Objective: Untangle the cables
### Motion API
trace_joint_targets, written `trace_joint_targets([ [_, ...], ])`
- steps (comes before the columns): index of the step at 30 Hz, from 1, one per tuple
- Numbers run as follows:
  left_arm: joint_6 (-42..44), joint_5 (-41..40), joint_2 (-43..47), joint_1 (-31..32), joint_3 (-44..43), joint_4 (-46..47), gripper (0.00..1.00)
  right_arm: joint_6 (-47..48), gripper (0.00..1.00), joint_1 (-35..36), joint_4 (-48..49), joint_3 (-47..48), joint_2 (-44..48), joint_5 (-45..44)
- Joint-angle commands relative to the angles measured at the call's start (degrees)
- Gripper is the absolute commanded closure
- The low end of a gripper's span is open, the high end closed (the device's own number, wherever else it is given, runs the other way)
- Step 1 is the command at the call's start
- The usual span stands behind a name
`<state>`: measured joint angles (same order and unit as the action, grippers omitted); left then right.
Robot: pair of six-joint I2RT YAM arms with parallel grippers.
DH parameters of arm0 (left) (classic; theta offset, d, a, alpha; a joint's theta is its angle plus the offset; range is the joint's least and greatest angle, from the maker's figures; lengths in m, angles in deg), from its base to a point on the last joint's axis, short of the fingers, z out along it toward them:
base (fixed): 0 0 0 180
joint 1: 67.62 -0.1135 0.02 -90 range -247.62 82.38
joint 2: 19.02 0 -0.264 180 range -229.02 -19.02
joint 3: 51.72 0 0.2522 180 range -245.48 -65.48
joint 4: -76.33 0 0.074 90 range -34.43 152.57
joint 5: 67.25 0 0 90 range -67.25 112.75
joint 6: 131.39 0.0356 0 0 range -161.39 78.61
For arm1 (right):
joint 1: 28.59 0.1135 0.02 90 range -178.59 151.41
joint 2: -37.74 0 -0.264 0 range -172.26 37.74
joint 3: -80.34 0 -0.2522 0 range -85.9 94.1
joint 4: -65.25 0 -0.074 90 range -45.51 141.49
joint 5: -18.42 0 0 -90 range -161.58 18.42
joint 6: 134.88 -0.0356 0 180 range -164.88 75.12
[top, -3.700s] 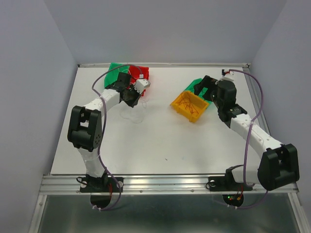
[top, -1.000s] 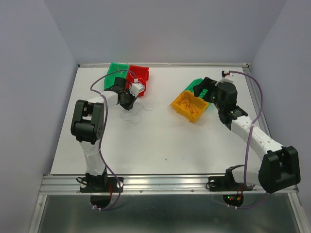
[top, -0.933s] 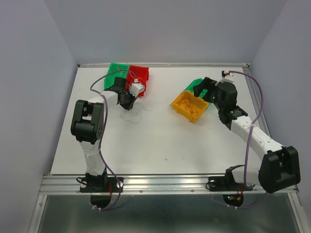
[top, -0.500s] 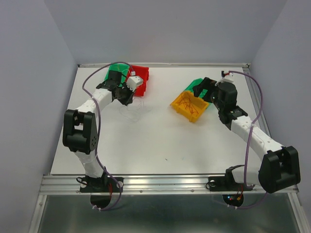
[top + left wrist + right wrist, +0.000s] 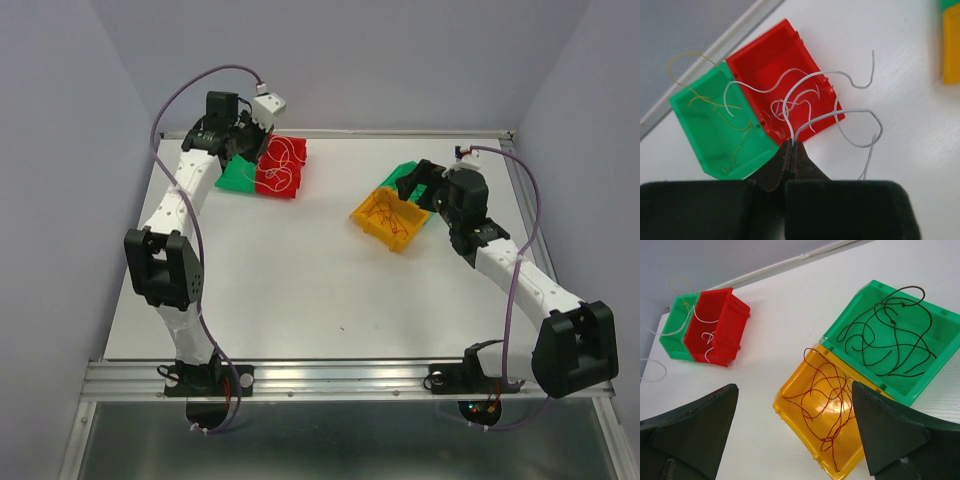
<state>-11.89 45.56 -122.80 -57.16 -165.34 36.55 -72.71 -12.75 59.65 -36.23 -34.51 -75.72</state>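
My left gripper [image 5: 791, 145] is shut on white cable strands [image 5: 840, 114] and holds them up over the red bin [image 5: 785, 80]; it also shows in the top view [image 5: 258, 125]. More white strands lie in the red bin [image 5: 280, 168]. Yellowish strands [image 5: 715, 105] lie in the green bin beside it [image 5: 705, 125]. My right gripper [image 5: 795, 435] is open above the yellow bin [image 5: 825, 415], which holds dark red strands [image 5: 827, 392]. Brown strands [image 5: 890, 335] lie in the right green bin [image 5: 945, 340].
The yellow bin [image 5: 390, 217] and its green neighbour [image 5: 405, 172] sit right of centre. The red and green pair stands at the back left, close to the table's back edge [image 5: 340, 132]. Grey walls stand on three sides.
My left arm has risen and swung back from the table by the red bin to above the back left corner, lifting white strands. My right arm has stayed still.
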Motion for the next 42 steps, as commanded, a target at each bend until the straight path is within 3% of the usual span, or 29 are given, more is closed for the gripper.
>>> trace_joint_targets([
  [1, -4.9, -3.4, -2.8, -0.4, -10.6, 0.6, 1.0, 0.8, 0.0, 0.2, 3.4, -0.6, 0.4, 0.6],
  [6, -6.4, -10.5, -9.8, 0.0, -20.9, 1.2, 1.0, 0.9, 0.0, 0.2, 3.4, -0.6, 0.4, 0.5],
  [9, -7.3, -11.3, -12.6, 0.4, -22.8, 1.8, 1.0, 0.9, 0.0, 0.2, 3.4, -0.6, 0.4, 0.4],
  [16, -8.8, -13.7, -18.7, 2.9, -19.2, 8.9, 1.0, 0.9, 0.0, 0.2, 3.4, -0.9, 0.9, 0.3],
  [23, -7.9, -21.7, -24.7, 4.7, -16.2, 14.8, 1.0, 0.8, 0.0, 0.2, 3.4, -1.2, 1.2, 0.2],
  [34, -5.7, -26.8, -35.2, 7.1, -19.2, 13.8, 1.0, 0.5, 0.0, 0.2, 3.5, -1.4, 1.7, 0.3],
  [42, -6.4, -26.2, -34.5, 6.4, -19.8, 13.6, 1.0, 0.7, 0.0, 0.2, 3.5, -1.3, 1.6, 0.2],
])
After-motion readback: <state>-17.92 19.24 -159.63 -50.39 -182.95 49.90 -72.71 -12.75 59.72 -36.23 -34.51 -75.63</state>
